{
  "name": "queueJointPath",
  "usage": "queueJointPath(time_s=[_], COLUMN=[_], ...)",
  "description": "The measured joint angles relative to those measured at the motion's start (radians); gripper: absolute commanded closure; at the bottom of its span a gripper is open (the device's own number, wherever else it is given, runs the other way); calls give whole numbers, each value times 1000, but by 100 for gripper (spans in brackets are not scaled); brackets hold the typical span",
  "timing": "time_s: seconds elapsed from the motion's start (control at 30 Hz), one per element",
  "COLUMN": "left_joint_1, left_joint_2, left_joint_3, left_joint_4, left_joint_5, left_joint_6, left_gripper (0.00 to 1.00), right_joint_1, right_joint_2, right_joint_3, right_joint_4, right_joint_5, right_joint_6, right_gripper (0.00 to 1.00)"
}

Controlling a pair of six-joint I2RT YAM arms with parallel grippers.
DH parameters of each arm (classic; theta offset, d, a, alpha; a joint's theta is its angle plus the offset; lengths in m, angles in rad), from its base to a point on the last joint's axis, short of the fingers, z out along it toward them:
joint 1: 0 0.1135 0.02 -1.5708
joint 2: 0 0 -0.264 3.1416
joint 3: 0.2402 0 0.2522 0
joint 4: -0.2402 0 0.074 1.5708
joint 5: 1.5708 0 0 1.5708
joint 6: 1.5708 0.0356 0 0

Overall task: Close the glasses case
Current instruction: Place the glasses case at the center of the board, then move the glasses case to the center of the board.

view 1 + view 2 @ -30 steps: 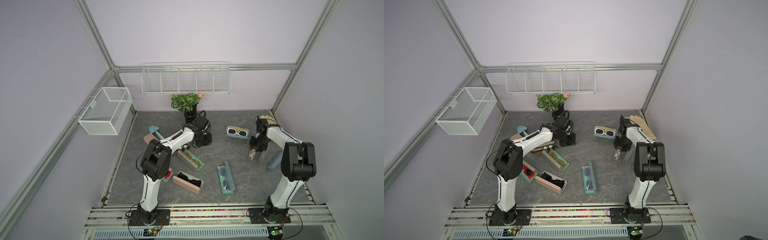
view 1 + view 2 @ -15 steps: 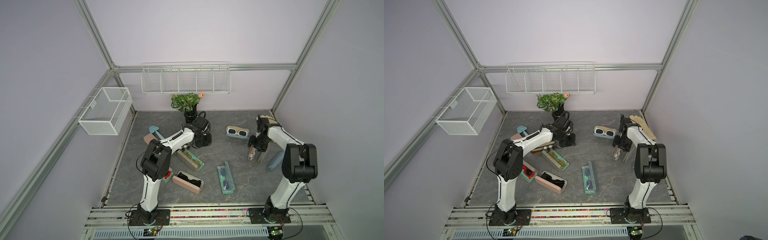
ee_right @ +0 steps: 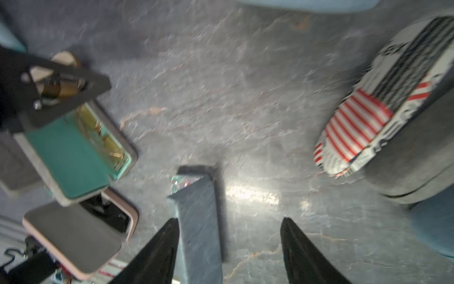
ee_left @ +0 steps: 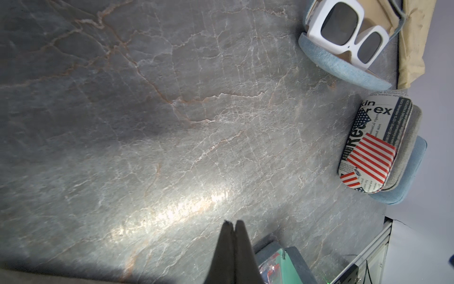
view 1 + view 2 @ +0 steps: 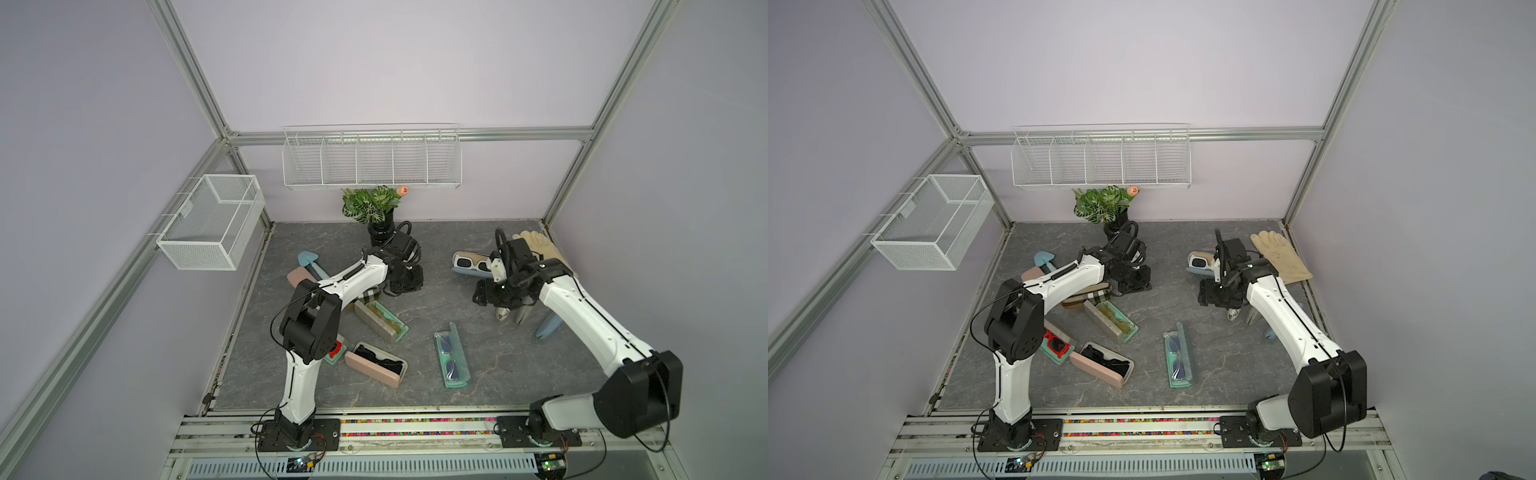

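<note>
The right end effector (image 3: 228,221) hangs open above the table (image 3: 245,110), nothing between its fingers; the flag-printed glasses case (image 3: 363,127) lies shut just beside it. Farther off, the left end effector (image 4: 232,222) is closed on nothing, tips pressed together

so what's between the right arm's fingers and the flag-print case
Just bare grey tabletop; the right wrist view shows the stretch from the open right fingers to the flag-print case with nothing on it.
</note>
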Motion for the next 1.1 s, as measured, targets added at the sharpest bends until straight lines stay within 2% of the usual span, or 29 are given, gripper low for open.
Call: queueJointPath(time_s=[0.23,0.43,0.8,1.1], left_joint_1=[13,22,21,21], left_joint_2=[-26,-31,-39,-39], left_joint_3=[0,0,-30,-31], left_joint_4=[-14,-15,-13,-12], left_joint_5=[-12,-19,-19,-19], left_joint_6=[0,0,0,0], left_gripper=[100,100,100,100], right_joint_1=[194,298,376,379], right_joint_2=[-50,-55,47,97], right_joint_3=[-74,-138,-180,-180], right_joint_4=[-30,-25,53,69], right_joint_5=[-5,-3,-2,32], right_joint_6=[42,84,134,160], right_gripper=[32,32,36,48])
